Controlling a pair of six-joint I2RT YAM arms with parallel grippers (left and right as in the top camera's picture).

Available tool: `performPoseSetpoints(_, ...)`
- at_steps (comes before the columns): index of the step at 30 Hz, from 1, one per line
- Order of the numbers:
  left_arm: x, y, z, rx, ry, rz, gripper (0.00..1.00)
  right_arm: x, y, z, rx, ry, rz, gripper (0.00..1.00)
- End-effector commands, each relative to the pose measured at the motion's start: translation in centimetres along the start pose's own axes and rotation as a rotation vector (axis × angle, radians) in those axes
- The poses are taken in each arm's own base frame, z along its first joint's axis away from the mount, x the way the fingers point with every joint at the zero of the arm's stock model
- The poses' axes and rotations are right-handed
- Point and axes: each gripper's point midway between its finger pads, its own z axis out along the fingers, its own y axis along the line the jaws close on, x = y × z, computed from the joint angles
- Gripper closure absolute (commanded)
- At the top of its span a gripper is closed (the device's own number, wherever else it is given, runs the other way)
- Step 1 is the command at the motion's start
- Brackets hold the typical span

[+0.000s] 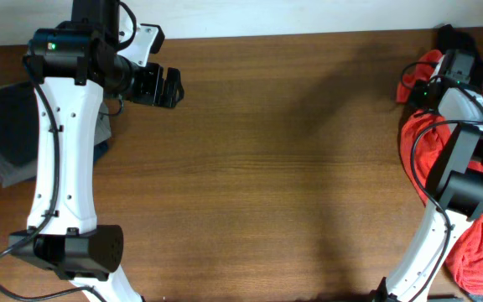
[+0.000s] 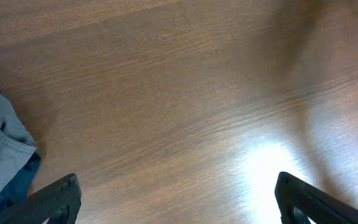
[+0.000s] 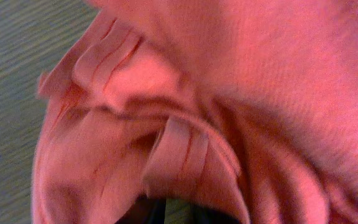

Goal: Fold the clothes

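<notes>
At far right, right gripper (image 1: 422,87) against red garment (image 3: 241,93), grip hidden, left gripper (image 2: 178,200) spread wide over table (image 2: 166,87).

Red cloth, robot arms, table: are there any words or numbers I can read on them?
None. No words, labels or numbers show on the red cloth, the left arm, the right arm, the blue-grey clothes or the table. The right arm shows only small green lights.

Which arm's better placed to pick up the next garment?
Right. The right pincer is at the red garment, fabric filling its wrist view; the left pincer hangs open over bare table.
</notes>
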Motion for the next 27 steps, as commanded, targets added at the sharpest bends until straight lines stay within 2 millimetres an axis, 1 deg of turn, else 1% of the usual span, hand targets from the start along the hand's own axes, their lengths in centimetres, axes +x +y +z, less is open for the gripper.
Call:
performPoseSetpoints(1,-0.1,0.0,0.3,0.005,0.004,-0.007,0.01,1.3,4.9,0.0,-0.123,0.060,-0.100,0.77)
performPoseSetpoints(2,0.0,0.2,0.3,-0.006,0.006,-0.007,0.01,-0.1,6.4,-1.7,-0.137,0.031,-0.132,0.76)
performPoseSetpoints(3,0.0,0.4,0.3,-0.021,0.008,-0.007,0.01,-0.9,7.2,-2.8,-0.146,0.014,-0.153,0.76)
performPoseSetpoints(4,0.0,0.7,0.2,-0.039,0.010,-0.007,0.01,-2.1,8.8,-4.8,-0.169,-0.012,-0.190,0.75)
performPoseSetpoints(5,0.0,1.0,0.2,-0.052,0.011,-0.006,0.01,-3.7,11.1,-8.1,-0.207,-0.049,-0.247,0.73)
performPoseSetpoints(7,0.0,1.1,0.2,-0.057,0.009,-0.005,0.01,-5.2,13.3,-12.1,-0.230,-0.084,-0.280,0.68)
performPoseSetpoints(10,-0.2,1.1,0.2,-0.059,0.002,-0.004,0.01,-6.3,15.7,-17.5,-0.259,-0.117,-0.318,0.56)
performPoseSetpoints(11,-0.3,1.2,0.2,-0.062,-0.003,-0.003,0.01,-6.6,16.8,-20.5,-0.274,-0.134,-0.337,0.44)
performPoseSetpoints(12,-0.4,1.2,0.2,-0.062,-0.005,-0.002,0.01,-6.6,17.2,-22.0,-0.280,-0.139,-0.345,0.36)
performPoseSetpoints(13,-0.4,1.2,0.2,-0.063,-0.007,-0.002,0.01,-6.6,17.5,-23.4,-0.285,-0.142,-0.352,0.32)
performPoseSetpoints(14,-0.5,1.2,0.2,-0.063,-0.010,-0.001,0.01,-6.4,17.6,-25.0,-0.290,-0.140,-0.358,0.30)
performPoseSetpoints(15,-0.5,1.2,0.2,-0.064,-0.011,-0.001,0.01,-5.8,17.7,-27.6,-0.295,-0.134,-0.367,0.27)
performPoseSetpoints(17,-0.6,1.2,0.2,-0.067,-0.013,0.000,0.01,-5.1,17.5,-30.1,-0.298,-0.124,-0.372,0.26)
performPoseSetpoints(20,-0.6,1.2,0.2,-0.066,-0.013,0.000,0.01,-4.1,16.7,-32.9,-0.297,-0.118,-0.373,0.24)
performPoseSetpoints(24,-0.5,1.2,0.2,-0.066,-0.008,-0.002,0.01,-2.9,15.7,-36.2,-0.294,-0.118,-0.372,0.15)
performPoseSetpoints(27,-0.4,1.2,0.2,-0.065,-0.005,-0.002,0.01,-2.8,14.8,-36.7,-0.249,-0.122,-0.368,0.14)
